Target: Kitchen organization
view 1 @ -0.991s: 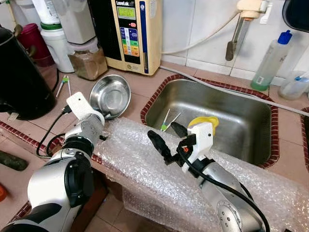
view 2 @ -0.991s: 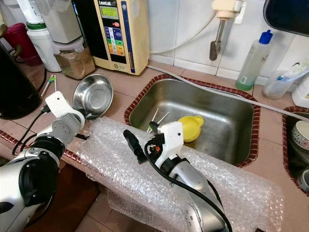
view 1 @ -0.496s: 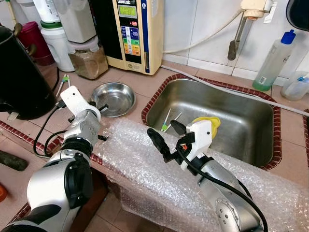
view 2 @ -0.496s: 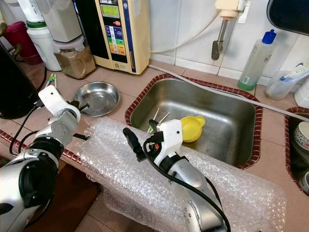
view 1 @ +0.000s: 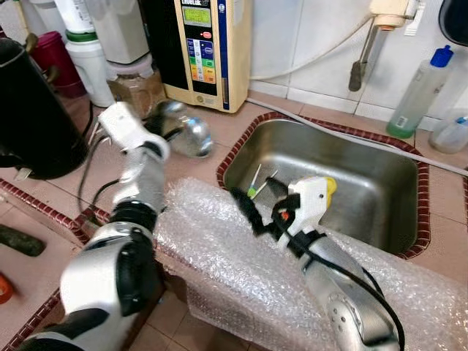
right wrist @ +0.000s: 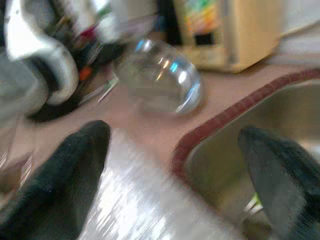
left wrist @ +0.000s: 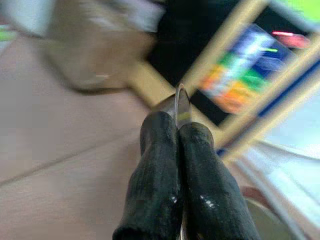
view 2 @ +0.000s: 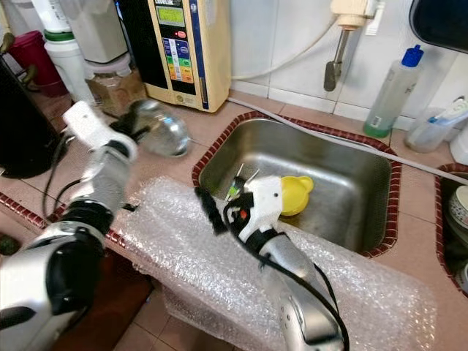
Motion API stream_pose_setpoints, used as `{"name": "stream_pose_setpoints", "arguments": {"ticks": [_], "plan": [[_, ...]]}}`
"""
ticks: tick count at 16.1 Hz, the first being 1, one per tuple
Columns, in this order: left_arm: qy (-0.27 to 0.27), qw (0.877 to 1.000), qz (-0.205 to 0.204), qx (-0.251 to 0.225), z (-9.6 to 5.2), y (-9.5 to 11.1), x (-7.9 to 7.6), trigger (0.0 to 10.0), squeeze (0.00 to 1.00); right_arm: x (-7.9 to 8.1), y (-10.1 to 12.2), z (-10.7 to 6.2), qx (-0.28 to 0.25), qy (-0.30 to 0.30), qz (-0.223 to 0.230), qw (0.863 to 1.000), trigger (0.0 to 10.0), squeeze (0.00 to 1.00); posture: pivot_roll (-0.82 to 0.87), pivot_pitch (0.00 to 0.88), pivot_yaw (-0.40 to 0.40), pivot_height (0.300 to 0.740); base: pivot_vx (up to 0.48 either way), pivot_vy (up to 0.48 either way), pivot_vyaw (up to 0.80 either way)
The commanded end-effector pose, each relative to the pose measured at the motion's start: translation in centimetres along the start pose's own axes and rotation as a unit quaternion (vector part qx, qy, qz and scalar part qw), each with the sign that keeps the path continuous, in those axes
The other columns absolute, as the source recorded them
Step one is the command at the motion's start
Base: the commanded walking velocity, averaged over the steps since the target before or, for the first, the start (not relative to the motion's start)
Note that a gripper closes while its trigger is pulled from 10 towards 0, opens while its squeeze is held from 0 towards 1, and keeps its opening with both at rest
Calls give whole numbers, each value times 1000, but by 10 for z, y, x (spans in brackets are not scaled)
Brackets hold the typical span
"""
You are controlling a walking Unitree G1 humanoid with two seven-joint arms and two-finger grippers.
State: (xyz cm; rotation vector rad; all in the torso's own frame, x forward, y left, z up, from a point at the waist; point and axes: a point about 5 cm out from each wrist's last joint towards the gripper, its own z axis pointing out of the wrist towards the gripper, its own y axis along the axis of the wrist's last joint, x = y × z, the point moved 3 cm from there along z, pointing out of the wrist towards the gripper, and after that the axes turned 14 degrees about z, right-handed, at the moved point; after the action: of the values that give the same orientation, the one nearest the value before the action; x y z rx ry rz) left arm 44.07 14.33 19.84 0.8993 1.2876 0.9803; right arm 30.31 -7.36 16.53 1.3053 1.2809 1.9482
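Above the tiled counter, left of the sink (view 1: pixel 395 234), the left gripper (left wrist: pixel 177 125) pinches the steel bowl (view 1: pixel 186 131) by its rim (lifted, tilted and blurred). Over the bubble wrap (view 1: pixel 241 285), the right gripper (view 1: pixel 256 201) hovers, fingers spread wide, holding nothing.

Bright, even indoor light; heavy motion blur in wrist views.
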Motion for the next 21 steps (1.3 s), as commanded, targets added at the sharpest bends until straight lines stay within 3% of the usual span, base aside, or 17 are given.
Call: {"name": "stream_pose_setpoints", "arguments": {"ticks": [1, 3, 4, 8, 10, 14, 15, 18, 20, 21], "plan": [[-62, 997, 14, -34, 1, 11, -22, 0, 0, -13, 21, 2, -54, -43, 1, 998, 10000, 0, -45, 42, 90, 740, 0, 0, 0], [-109, 992, 41, -41, -4, 4, -40, 0, 0, -24, 27, 2, -70, -71, 29, 995, 10000, 0, -45, 41, 91, 740, 0, 0, 0], [-115, 991, 56, -44, -4, 3, -42, 0, 0, -29, 26, 1, -70, -81, 35, 994, 10000, 0, -41, 42, 91, 740, 0, 0, 0], [-131, 989, 44, -46, -6, 3, -44, 0, 0, -34, 23, 0, -73, -99, 49, 991, 10000, 0, -41, 42, 93, 740, 0, 0, 0], [-210, 975, 25, -63, -12, 4, -69, 0, 0, -40, 23, 3, -87, -113, 101, 985, 10000, 0, -40, 41, 95, 740, 0, 0, 0], [-290, 955, -18, -59, -24, -2, -96, 0, 0, -56, 23, 9, -103, -142, 176, 969, 10000, 0, -40, 42, 96, 740, 0, 0, 0], [-322, 945, -31, -54, -31, -6, -107, 0, 0, -62, 23, 12, -109, -153, 198, 962, 10000, 0, -39, 42, 95, 740, 0, 0, 0], [-375, 924, -63, -37, -46, -13, -123, 0, 0, -71, 27, 19, -116, -162, 208, 958, 10000, 0, -35, 42, 92, 740, 0, 0, 0], [-375, 922, -92, -32, -48, -12, -123, 0, 0, -75, 32, 25, -124, -164, 206, 956, 10000, 0, -32, 42, 91, 740, 0, 0, 0], [-379, 920, -97, -30, -49, -11, -124, 0, 0, -78, 35, 29, -130, -167, 212, 954, 3490, 0, -32, 42, 91, 740, 0, 0, 0]]}}
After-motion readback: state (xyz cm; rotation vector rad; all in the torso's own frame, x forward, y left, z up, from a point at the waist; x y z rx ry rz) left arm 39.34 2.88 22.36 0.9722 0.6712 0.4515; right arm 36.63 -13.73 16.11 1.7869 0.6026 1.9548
